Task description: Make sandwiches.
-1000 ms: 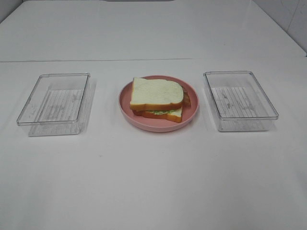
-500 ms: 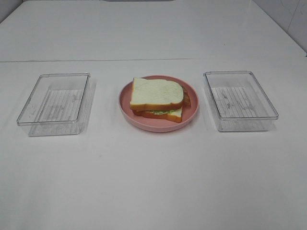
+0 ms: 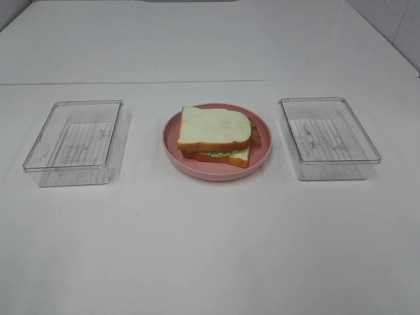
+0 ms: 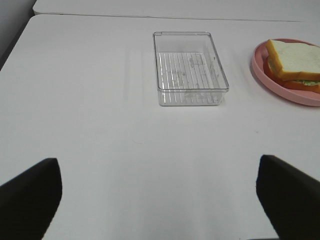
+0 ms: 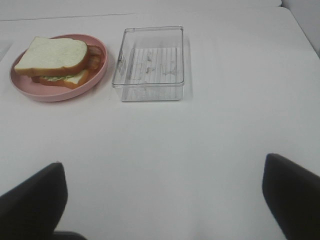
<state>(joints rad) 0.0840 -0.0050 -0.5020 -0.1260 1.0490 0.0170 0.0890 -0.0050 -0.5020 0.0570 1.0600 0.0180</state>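
A sandwich sits on a pink round plate in the middle of the table: white bread with orange-brown crust on top, green lettuce and brown bacon showing between the slices. The sandwich also shows in the left wrist view, and in the right wrist view as sandwich. Neither arm appears in the high view. My left gripper is open with nothing between its dark fingertips, well short of the left tray. My right gripper is open and holds nothing, far back from the right tray.
A clear plastic tray stands left of the plate and another clear tray to its right; both look empty. A seam in the white table runs behind them.
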